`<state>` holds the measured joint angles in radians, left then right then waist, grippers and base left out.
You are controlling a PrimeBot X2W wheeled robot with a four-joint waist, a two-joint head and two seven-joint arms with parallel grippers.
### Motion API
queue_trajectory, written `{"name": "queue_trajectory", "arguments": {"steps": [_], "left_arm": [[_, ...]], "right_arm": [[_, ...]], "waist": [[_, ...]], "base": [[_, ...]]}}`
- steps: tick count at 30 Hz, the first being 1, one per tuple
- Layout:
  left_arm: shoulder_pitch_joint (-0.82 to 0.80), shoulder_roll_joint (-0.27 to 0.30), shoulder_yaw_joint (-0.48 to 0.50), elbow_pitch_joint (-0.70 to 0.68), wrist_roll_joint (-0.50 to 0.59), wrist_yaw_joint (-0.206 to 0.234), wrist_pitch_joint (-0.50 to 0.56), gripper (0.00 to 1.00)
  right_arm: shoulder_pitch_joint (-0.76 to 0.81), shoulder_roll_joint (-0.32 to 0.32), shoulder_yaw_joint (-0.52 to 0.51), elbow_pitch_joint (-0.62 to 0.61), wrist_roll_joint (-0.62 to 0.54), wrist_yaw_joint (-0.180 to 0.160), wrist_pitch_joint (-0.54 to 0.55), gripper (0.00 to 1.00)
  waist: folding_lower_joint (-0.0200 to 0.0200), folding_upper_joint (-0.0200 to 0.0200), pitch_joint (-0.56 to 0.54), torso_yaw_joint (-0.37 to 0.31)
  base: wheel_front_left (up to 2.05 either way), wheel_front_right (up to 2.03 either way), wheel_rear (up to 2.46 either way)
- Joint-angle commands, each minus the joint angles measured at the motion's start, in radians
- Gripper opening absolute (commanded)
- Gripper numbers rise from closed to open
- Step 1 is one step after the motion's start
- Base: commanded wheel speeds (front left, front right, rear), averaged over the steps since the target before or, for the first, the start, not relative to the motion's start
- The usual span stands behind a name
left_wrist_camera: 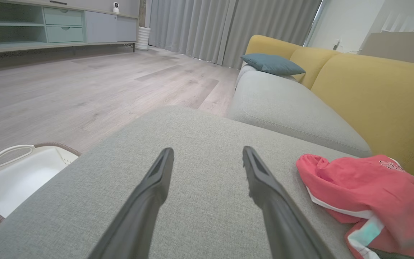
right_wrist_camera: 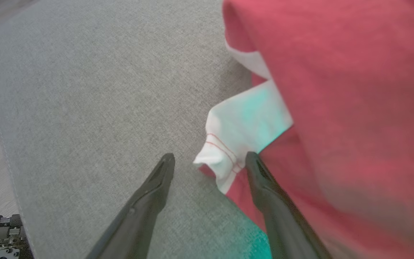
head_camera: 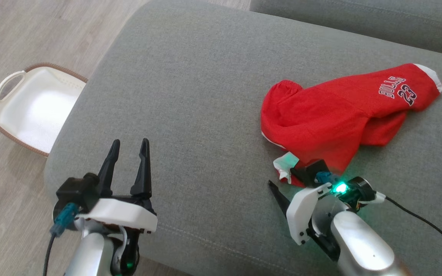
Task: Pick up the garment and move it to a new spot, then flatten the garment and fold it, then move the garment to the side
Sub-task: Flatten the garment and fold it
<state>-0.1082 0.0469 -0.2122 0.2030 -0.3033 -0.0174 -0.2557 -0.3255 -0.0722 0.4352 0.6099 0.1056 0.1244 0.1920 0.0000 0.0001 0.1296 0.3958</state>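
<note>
Right wrist view: garment point(right_wrist_camera: 336, 90) hem within right tool point(right_wrist_camera: 208, 159).

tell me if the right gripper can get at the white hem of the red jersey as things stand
Probably yes. The right gripper is open, the white hem of the red jersey lies just at its fingertips, and nothing on the grey cushion blocks the way.

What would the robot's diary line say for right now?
left gripper: open, above grey cushion | right gripper: open, at white hem of red garment | held: nothing | pick-up: not yet done
</note>
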Motion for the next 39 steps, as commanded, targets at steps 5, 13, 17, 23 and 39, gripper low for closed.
{"name": "queue_trajectory", "arguments": {"steps": [5, 13, 17, 23, 39], "left_arm": [[-0.042, 0.003, 0.030, -0.031, -0.006, 0.009, -0.006, 1.00], [-0.029, 0.003, 0.051, -0.031, 0.014, 0.001, -0.006, 1.00], [-0.021, 0.003, 0.060, -0.035, 0.019, -0.002, -0.006, 1.00], [-0.020, 0.003, 0.054, -0.039, 0.020, -0.008, -0.006, 1.00], [-0.093, 0.003, -0.013, 0.007, 0.060, -0.083, -0.006, 1.00]], "right_arm": [[-0.055, 0.019, 0.023, 0.030, -0.019, 0.006, -0.017, 0.00], [-0.055, -0.038, 0.008, 0.026, -0.039, 0.006, -0.064, 0.00], [-0.027, -0.112, -0.058, -0.044, -0.037, 0.006, -0.062, 0.00], [0.032, -0.191, -0.171, -0.161, -0.041, 0.006, -0.031, 0.00], [0.179, -0.127, -0.397, -0.407, -0.083, 0.006, 0.032, 0.00]], "waist": [[0.0000, -0.0001, 0.004, -0.003], [0.0000, -0.0001, -0.033, -0.091], [0.0000, -0.0001, -0.052, -0.149], [0.0000, -0.0001, -0.057, -0.209], [0.0000, -0.0001, 0.006, -0.351]], "base": [[0.00, 0.00, 0.00], [0.00, 0.00, 0.00], [0.00, 0.00, 0.00], [0.00, 0.00, 0.00], [0.00, 0.00, 0.00]]}}
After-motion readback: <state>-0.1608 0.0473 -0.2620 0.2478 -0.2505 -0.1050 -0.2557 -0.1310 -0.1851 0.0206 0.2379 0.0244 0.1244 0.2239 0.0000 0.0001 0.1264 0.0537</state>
